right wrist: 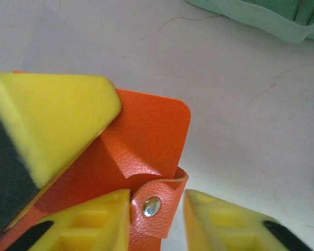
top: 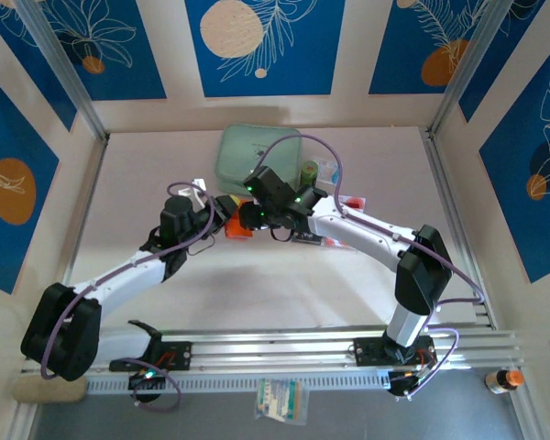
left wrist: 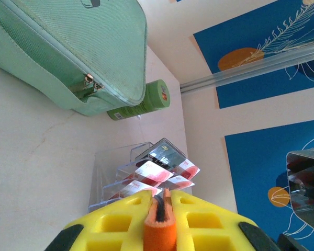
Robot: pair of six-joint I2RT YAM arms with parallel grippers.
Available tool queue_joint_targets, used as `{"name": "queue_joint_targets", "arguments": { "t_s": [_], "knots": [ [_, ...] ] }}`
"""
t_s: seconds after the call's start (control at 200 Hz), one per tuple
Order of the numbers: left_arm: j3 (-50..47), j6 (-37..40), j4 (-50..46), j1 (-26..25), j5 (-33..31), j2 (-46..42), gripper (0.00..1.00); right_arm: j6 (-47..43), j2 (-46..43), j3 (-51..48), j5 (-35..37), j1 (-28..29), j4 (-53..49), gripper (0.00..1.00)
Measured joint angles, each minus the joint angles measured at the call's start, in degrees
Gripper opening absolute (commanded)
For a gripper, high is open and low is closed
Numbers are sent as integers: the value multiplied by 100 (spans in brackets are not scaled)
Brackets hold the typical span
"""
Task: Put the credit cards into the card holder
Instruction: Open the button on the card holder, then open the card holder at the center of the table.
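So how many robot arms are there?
2. The left arm reaches in from the bottom left, the right arm from the bottom right; both meet at the orange wallet mid-table.

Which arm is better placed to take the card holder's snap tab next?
Right. The right pincer stands open astride the snap tab, while the left pincer is shut on the card holder at its edge, apparently steadying it.

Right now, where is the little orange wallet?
The wallet sits mid-table in the overhead view, near the green case, pinched in the left claw.
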Motion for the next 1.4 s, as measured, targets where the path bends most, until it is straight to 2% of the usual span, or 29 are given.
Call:
{"name": "queue_joint_targets", "arguments": {
  "t_s": [0.205,0.335,0.51,0.67,0.755,0.825,0.905,0.99,1.11,1.4],
  "knots": [
    [-7,0,-17,-15,-39,0,0,61,0,-98,-26,22,157,0],
    [-48,-20,-39,-15,-35,-22,0,155,-22,-483,131,-24,238,0],
    [-55,-66,52,-42,-15,-133,0,372,-146,-1567,234,-271,254,0],
    [-57,-164,238,-42,-17,-229,0,549,-699,-2293,122,-439,212,0],
    [-125,-328,413,-44,-39,-229,0,640,-1226,-2457,-83,-461,293,8],
    [-227,-573,636,-44,-83,-219,0,732,-1700,-2599,-400,-540,522,21],
    [-306,-933,914,-44,-184,-149,0,977,-2253,-2850,-901,-778,986,35],
    [-310,-1274,1137,-44,-372,-114,0,1239,-2656,-3185,-1445,-1091,1613,43],
    [-302,-1714,1329,-48,-673,-133,0,1768,-2789,-3488,-2076,-1368,2470,48],
    [-186,-2553,1408,-138,-1320,-234,0,2911,-2400,-3582,-2920,-1274,4559,49]
  ]
}}
